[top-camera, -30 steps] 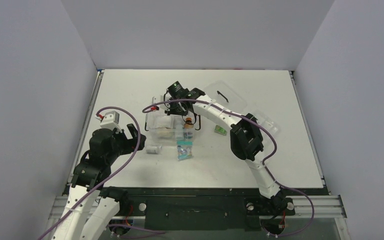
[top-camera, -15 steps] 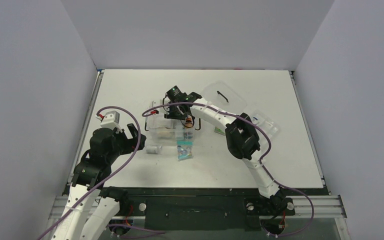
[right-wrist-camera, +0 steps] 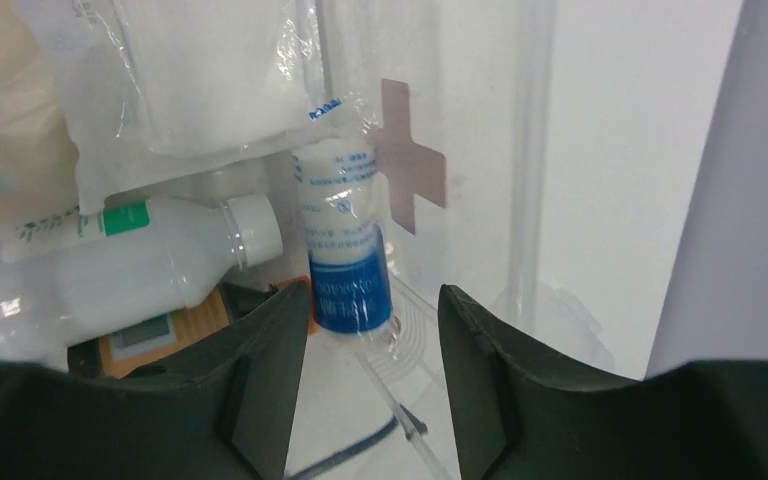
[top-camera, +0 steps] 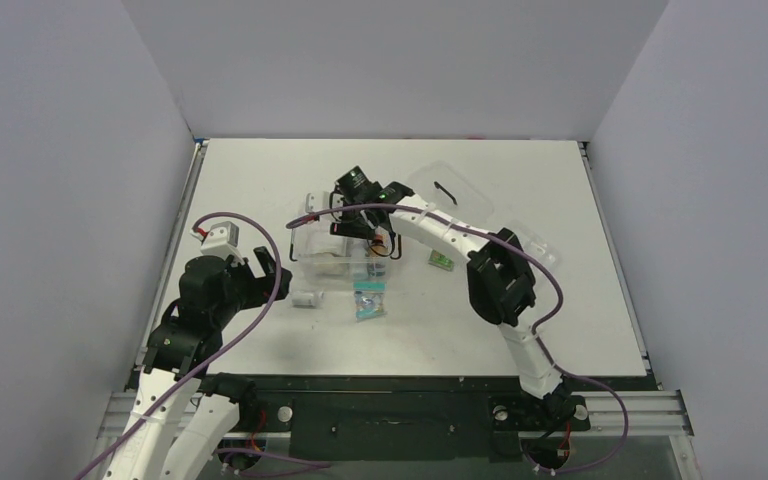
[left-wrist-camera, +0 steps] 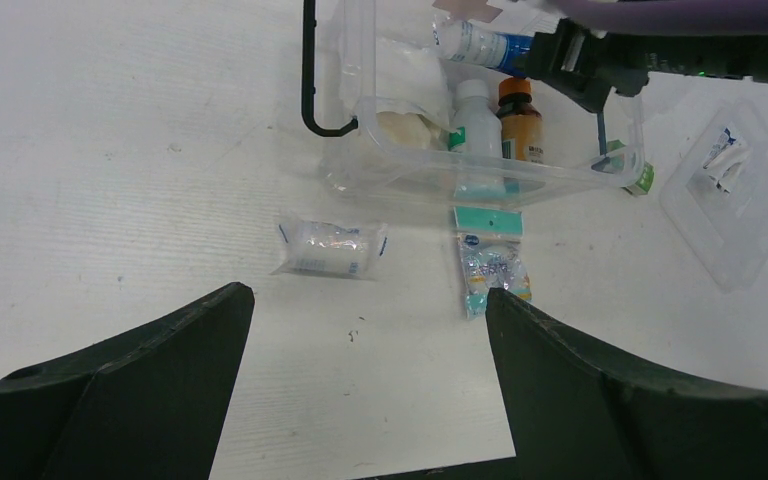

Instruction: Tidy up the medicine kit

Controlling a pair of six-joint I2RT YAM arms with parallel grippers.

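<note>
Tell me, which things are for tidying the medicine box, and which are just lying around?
For the job: medicine kit, wrapped roll, sachet packet, green packet.
Probably just lying about for now: flat lid, shallow tray.

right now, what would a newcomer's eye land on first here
The clear medicine kit mid-table stands out, holding bottles, with the right gripper hanging over it, jaws apart above a blue-and-white roll. On its near side, a wrapped white roll and a small packet lie loose on the table.
</note>
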